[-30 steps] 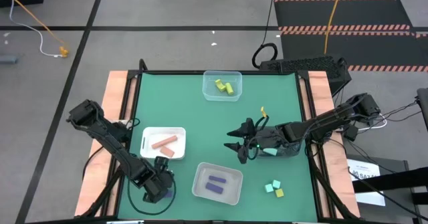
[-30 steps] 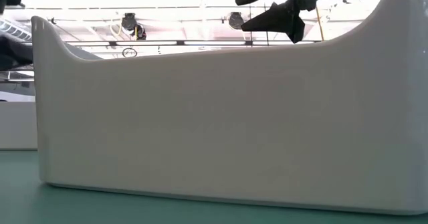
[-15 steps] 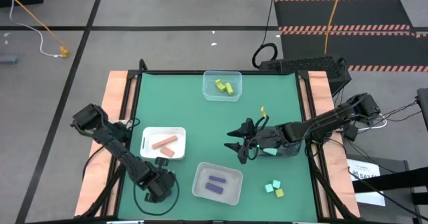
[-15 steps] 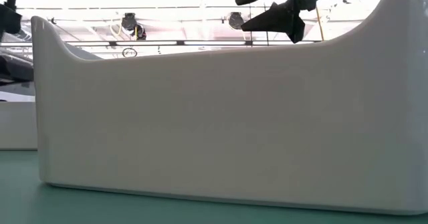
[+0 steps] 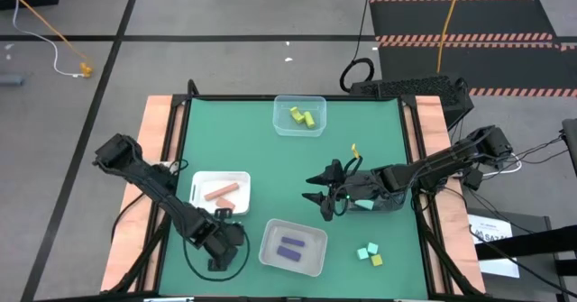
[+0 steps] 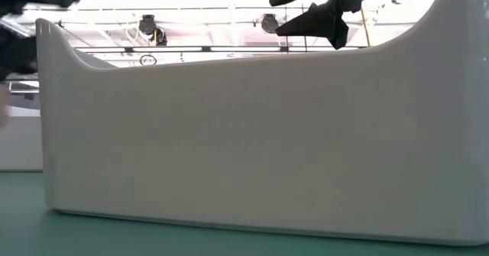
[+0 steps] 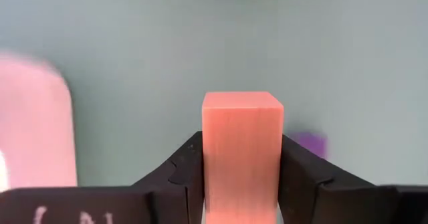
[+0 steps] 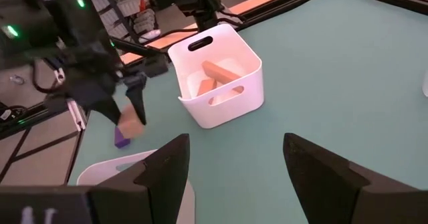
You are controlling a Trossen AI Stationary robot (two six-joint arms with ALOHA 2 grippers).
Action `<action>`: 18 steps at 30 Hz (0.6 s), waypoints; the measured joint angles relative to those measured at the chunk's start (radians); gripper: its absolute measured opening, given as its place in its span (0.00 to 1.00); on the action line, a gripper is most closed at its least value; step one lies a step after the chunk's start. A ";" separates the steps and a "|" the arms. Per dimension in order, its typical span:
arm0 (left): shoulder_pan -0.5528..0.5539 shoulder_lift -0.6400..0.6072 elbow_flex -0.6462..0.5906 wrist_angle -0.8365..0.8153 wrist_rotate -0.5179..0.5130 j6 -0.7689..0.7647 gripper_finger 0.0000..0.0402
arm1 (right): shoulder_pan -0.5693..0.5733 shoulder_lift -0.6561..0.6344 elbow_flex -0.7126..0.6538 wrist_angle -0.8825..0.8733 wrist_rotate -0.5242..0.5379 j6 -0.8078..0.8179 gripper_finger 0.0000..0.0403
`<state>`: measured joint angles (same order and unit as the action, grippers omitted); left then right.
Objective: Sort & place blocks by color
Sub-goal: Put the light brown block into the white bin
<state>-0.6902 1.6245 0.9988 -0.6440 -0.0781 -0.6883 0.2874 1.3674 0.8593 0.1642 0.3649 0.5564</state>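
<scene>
since the earlier frame the left gripper point(image 7: 242, 177) has closed on a salmon-orange block point(image 7: 241, 150) and lifted it, near the white bin point(image 5: 200, 181). it looks light, rigid and smooth, gripped on flat opposite faces; a purple block point(image 8: 121, 138) lies beneath. right gripper point(image 8: 234, 162) hovers mid-table, spread and empty.

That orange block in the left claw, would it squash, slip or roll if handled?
The orange block probably stays stiff: its edges look square and straight between the left claw's fingers. It seems light, since a narrow pinch holds it off the table. Its flat faces make rolling unlikely, though its smooth-looking sides might slip under a loose grip.
</scene>
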 joint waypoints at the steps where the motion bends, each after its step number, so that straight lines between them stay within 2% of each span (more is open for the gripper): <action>1: 0.008 -0.010 0.011 0.007 -0.017 0.016 0.32 | 0.000 0.000 0.000 -0.001 0.000 0.000 0.57; 6: 0.059 -0.058 0.094 0.008 -0.136 0.141 0.33 | 0.000 0.000 0.000 -0.006 0.000 0.000 0.57; 12: 0.144 -0.076 0.211 0.011 -0.301 0.392 0.34 | 0.000 0.000 0.000 -0.009 -0.001 0.000 0.57; 16: 0.220 -0.076 0.245 0.114 -0.421 0.543 0.34 | 0.000 0.000 0.000 -0.009 -0.001 0.000 0.57; 18: 0.262 -0.075 0.252 0.197 -0.440 0.583 0.34 | 0.000 0.000 0.000 -0.008 -0.002 0.014 0.57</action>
<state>-0.4282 1.5494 1.2509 -0.4473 -0.5178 -0.1055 0.2874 1.3674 0.8593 0.1564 0.3629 0.5702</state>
